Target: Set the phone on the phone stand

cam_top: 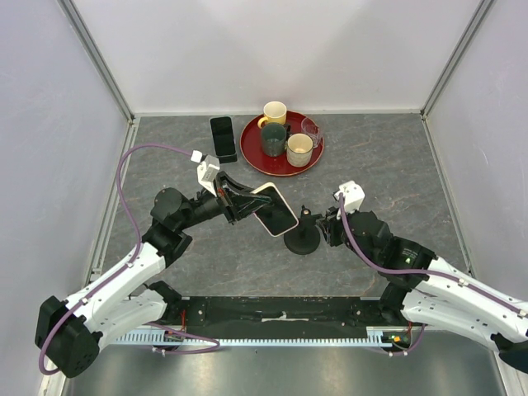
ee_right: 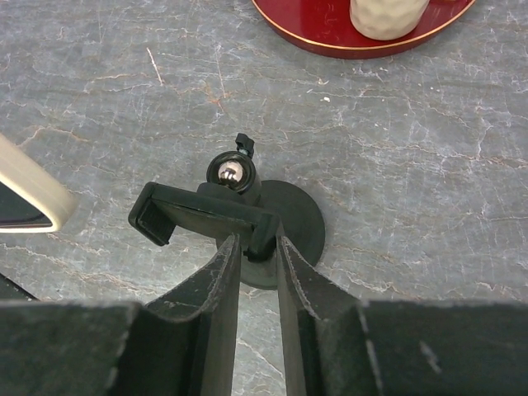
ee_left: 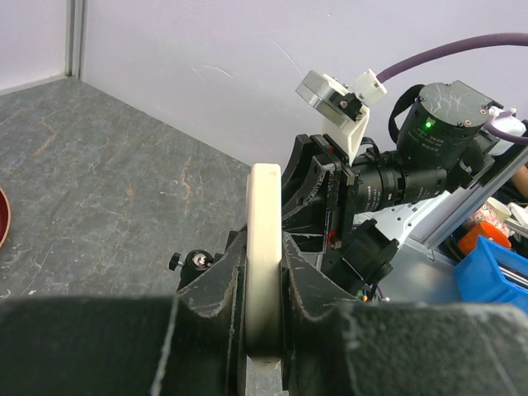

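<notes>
The phone (cam_top: 275,209), black screen with a cream case edge, is held tilted above the table by my left gripper (cam_top: 244,204), which is shut on it. In the left wrist view the cream edge (ee_left: 266,247) stands clamped between the two fingers. The black phone stand (cam_top: 304,237) with its round disc base sits just right of the phone. My right gripper (cam_top: 328,224) is closing on the right end of the stand's holder (ee_right: 206,216); its disc base (ee_right: 299,223) rests on the table. A corner of the phone (ee_right: 29,194) shows at the left of the right wrist view.
A red tray (cam_top: 250,144) at the back holds a yellow mug (cam_top: 274,112), a dark mug (cam_top: 273,139), a cream cup (cam_top: 299,149) and a glass (cam_top: 311,129). An all-black slab (cam_top: 222,138) lies left of the tray. White walls enclose the table.
</notes>
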{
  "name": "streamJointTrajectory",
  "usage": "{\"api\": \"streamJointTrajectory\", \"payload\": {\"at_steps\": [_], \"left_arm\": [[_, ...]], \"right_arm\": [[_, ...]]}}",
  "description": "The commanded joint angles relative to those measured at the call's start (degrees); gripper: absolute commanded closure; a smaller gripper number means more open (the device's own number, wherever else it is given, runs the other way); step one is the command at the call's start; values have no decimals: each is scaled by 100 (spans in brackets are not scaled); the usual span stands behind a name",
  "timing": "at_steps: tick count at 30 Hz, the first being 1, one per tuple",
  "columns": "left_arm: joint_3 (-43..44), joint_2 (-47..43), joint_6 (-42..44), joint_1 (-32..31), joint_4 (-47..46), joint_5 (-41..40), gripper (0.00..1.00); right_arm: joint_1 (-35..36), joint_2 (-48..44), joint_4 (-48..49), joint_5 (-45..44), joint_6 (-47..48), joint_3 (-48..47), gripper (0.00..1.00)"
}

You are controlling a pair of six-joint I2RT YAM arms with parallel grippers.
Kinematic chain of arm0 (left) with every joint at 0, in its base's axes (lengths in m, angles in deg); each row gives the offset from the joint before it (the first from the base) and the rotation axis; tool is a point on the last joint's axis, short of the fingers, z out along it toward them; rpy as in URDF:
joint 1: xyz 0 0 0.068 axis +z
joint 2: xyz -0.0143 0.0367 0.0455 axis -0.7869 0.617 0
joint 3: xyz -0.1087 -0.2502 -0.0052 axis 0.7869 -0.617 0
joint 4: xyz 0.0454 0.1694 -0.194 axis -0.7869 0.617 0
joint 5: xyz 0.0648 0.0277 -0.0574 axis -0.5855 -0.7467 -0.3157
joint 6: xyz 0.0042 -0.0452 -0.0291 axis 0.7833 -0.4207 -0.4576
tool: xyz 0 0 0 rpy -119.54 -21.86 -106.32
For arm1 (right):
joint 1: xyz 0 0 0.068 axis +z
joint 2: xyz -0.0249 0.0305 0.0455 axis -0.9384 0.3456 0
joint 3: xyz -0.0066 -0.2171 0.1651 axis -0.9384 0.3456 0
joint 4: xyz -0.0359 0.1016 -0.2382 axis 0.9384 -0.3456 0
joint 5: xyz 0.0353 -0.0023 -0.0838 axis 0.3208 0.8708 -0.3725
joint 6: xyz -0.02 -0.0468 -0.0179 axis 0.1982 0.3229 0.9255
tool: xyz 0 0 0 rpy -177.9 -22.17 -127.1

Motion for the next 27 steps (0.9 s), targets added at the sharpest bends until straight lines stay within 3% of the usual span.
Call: {"api": "streamJointTrajectory", "payload": {"at_steps": [1,4,8,15,18,22,27], "left_arm": [[220,-46,-149,-19,-686,81,98],[220,-29,-158,-19,-695,134,98],[202,111,-184,-46,-1202,519,98],[192,1095,-228,-292,-4082,2730,98],[884,1831,-254,-529,-4053,4039,98],[853,2265,639,-748,-4620,3976,98],[1169,2739,1143,-1004,-4429,3826,98]], "right_arm": [[17,56,296,-72,88,23,71],[17,73,348,-72,105,49,76],[26,91,427,-28,123,93,99],[8,83,533,103,333,137,100],[17,30,620,279,386,137,100],[0,161,656,481,413,93,100],[-62,179,700,587,290,110,100]]}}
